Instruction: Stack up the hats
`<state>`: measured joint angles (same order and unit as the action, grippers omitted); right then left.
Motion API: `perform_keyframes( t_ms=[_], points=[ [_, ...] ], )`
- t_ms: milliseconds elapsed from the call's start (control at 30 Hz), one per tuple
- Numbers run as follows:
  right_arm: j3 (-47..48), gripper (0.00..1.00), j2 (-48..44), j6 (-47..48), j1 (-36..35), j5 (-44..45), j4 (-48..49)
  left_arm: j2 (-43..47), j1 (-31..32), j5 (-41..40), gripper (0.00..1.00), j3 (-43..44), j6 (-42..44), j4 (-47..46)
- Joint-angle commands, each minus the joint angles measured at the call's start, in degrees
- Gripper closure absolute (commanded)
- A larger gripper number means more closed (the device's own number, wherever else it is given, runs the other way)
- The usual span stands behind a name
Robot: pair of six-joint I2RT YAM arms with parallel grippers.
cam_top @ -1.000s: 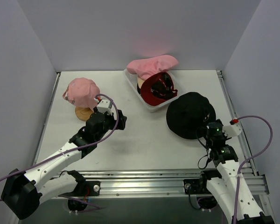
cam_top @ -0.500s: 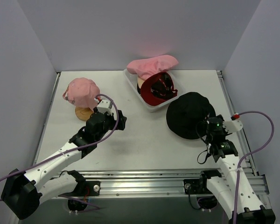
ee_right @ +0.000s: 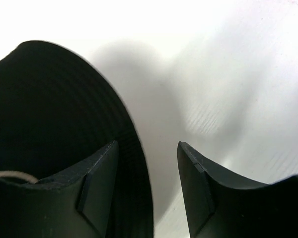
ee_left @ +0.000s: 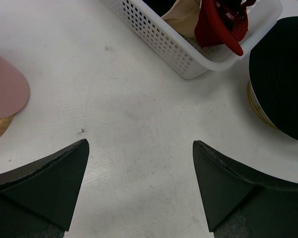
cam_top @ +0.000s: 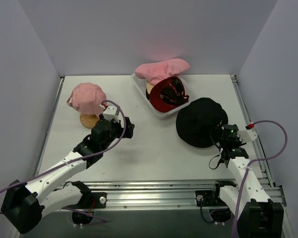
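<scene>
The black bucket hat (cam_top: 201,121) sits raised off the table at the right. My right gripper (cam_top: 223,137) is at its near right brim, open, and straddles the brim edge. One finger is over the black hat (ee_right: 49,109) and the other over bare table; the right gripper (ee_right: 146,148) does not clamp the brim. A pink cap (cam_top: 87,96) sits on the wooden stand (cam_top: 88,120) at the left. My left gripper (cam_top: 126,128) hovers wide open over bare table (ee_left: 139,148). A pink bucket hat (cam_top: 161,69), a red cap (cam_top: 168,93) and a tan hat (cam_top: 150,89) lie in the basket.
The white mesh basket (cam_top: 161,113) stands at the back centre, its wall (ee_left: 164,44) just ahead of my left gripper. A pale yellow edge (ee_left: 256,106) shows under the black hat. Grey walls close the table on three sides, and a metal rail (cam_top: 246,111) runs along the right edge.
My right arm has come down a little toward the black hat's near brim, and its jaws have narrowed slightly. The left arm has not moved.
</scene>
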<state>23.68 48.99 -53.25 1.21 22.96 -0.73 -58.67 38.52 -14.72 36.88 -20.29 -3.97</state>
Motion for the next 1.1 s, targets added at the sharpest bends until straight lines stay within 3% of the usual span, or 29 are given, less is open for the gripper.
perform_keyframes(
  t_ms=[0, 233, 467, 700, 867, 1067],
  points=[
    [-1.09, 0.53, 1.72, 1.57, 2.04, -1.86, 4.95, 1.11, 0.15, -0.48, 0.06, 1.26, 0.96, -0.6],
    [3.12, 0.53, -1.34, 4.03, 5.11, -2.04, -2.15, 0.4, 0.15, -0.66, 0.06, 1.35, 1.05, -0.69],
    [11.45, 0.58, -4.87, 8.07, 15.91, -8.53, -7.8, 0.49, 0.15, -0.84, 0.06, 1.35, 1.13, -0.52],
    [16.56, 0.64, 0.66, 10.19, 19.27, -25.75, 4.94, 1.37, 0.15, -0.75, 0.06, 1.17, 1.13, -0.52],
    [20.17, 0.65, 8.66, 9.84, 18.83, -29.28, 6.62, 1.19, 0.15, -0.75, 0.06, 1.26, 1.13, -0.6],
    [8.52, 0.65, 9.63, 4.93, 17.51, -31.31, 14.68, 0.93, 0.15, -0.57, 0.06, 1.44, 1.13, -0.6]
  ],
)
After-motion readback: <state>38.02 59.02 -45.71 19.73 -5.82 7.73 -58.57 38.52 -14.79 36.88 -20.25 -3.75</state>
